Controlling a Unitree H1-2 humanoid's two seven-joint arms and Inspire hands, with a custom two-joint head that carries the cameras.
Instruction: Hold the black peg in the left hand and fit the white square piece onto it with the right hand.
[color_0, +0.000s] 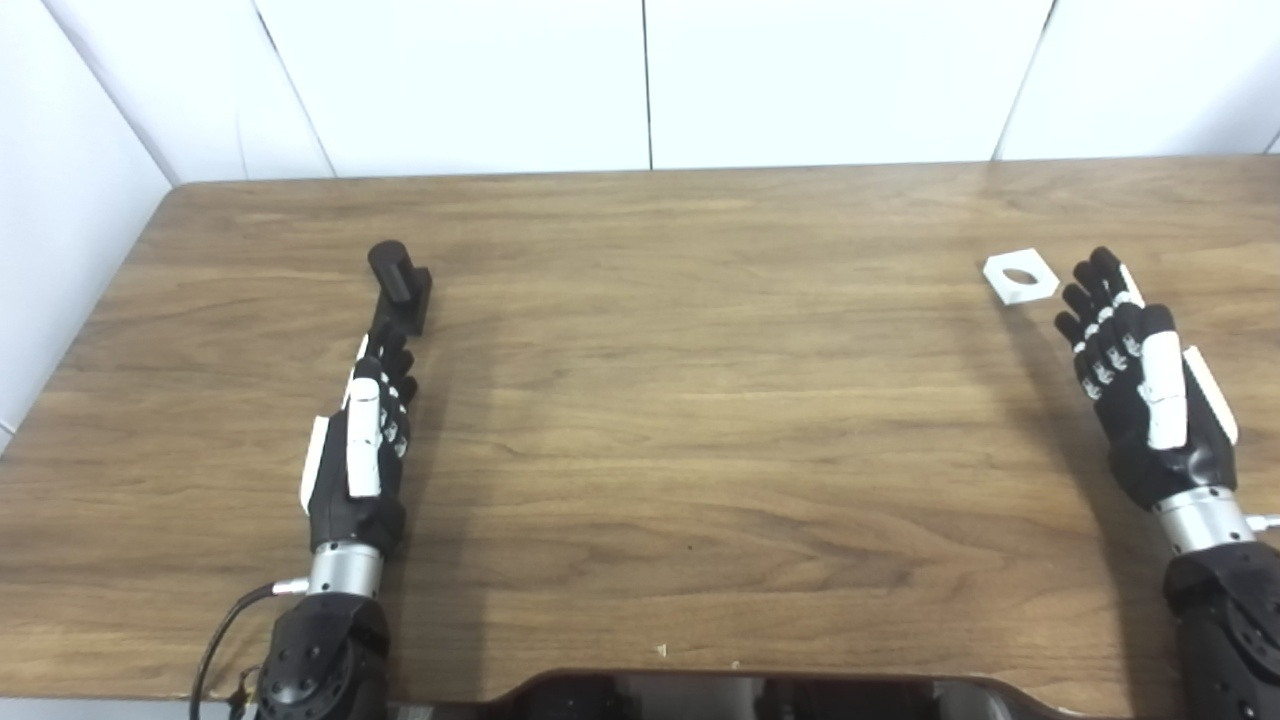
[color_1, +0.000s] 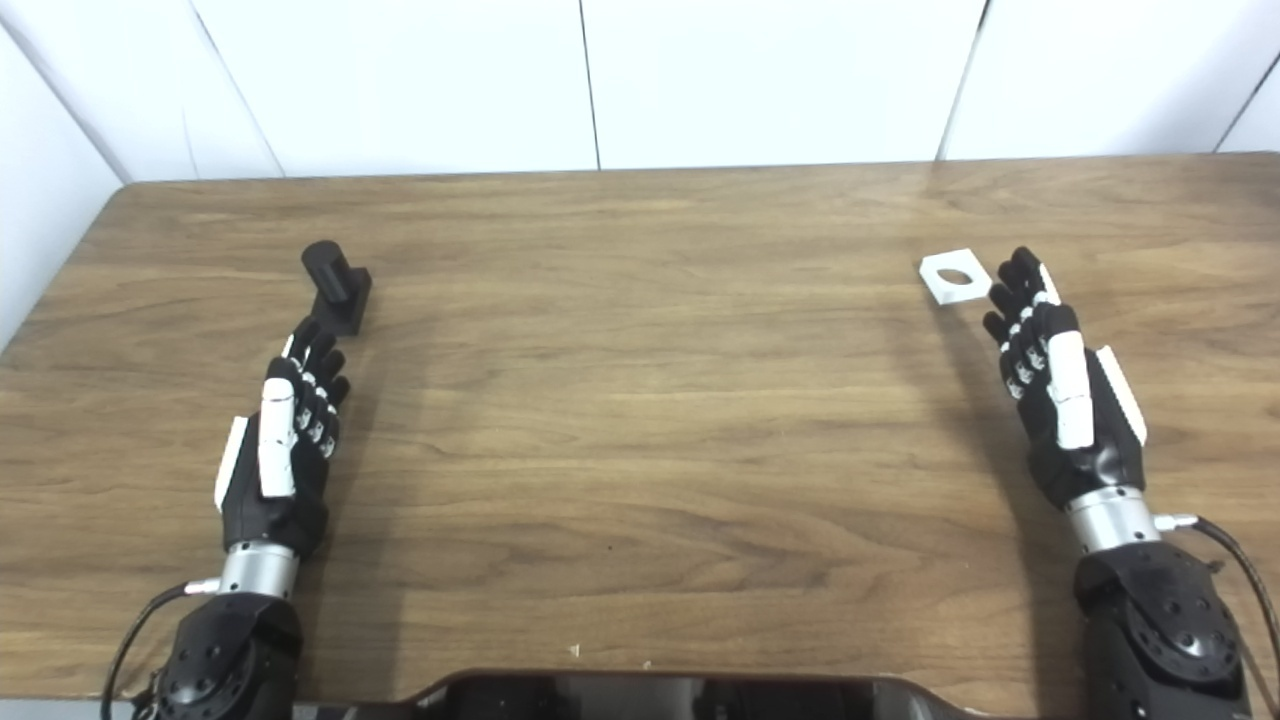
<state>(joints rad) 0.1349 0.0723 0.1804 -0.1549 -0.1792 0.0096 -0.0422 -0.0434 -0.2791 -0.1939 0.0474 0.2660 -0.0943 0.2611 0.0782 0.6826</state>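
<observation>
The black peg (color_0: 400, 283) stands on its black base on the left part of the wooden table (color_0: 700, 400). My left hand (color_0: 365, 440) is just in front of it, fingers stretched toward its base, open and holding nothing. The white square piece (color_0: 1020, 276), flat with a round hole, lies at the far right. My right hand (color_0: 1140, 385) is open a little in front and to the right of it, fingertips close to its edge but apart from it.
White wall panels close off the table's back and left sides. A dark rim (color_0: 760, 695) runs along the near edge. A cable (color_0: 215, 640) hangs at my left wrist.
</observation>
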